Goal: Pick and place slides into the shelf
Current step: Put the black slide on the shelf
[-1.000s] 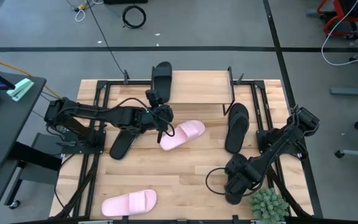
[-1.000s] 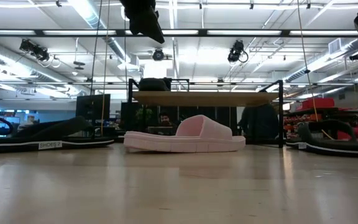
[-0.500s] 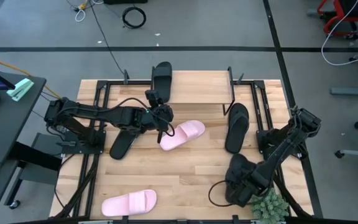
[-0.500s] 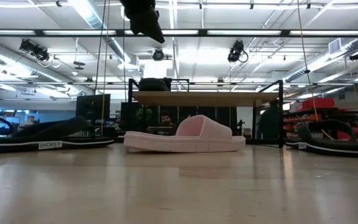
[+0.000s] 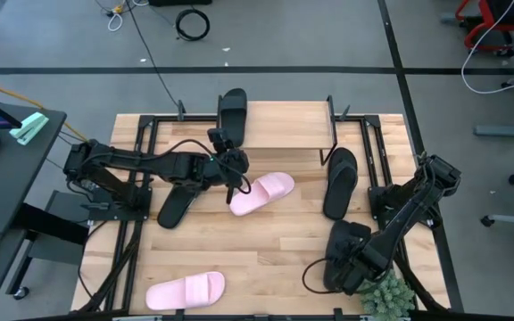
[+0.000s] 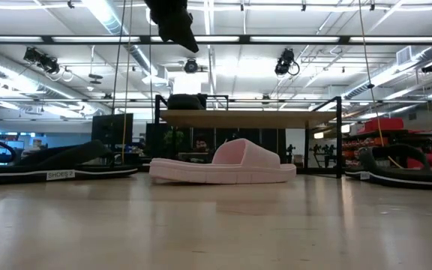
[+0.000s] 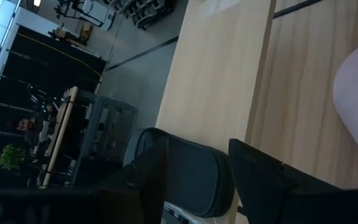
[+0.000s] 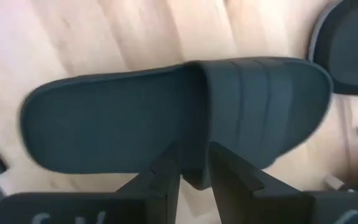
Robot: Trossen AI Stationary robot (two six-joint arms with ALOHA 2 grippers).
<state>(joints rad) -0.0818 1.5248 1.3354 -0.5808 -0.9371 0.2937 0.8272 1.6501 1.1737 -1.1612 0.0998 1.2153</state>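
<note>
The right gripper [image 8: 194, 171] grips a black slide [image 8: 179, 115] by its strap edge. The left gripper [image 5: 230, 169], open and empty, hangs beside the pink slide [image 5: 261, 193].

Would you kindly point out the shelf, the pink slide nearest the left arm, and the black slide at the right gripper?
shelf [image 5: 284, 125]: high view, bare middle of its wooden top board.
pink slide [image 5: 263, 193]: high view, on its strap.
black slide [image 8: 260, 102]: right wrist view, on its wide strap.
</note>
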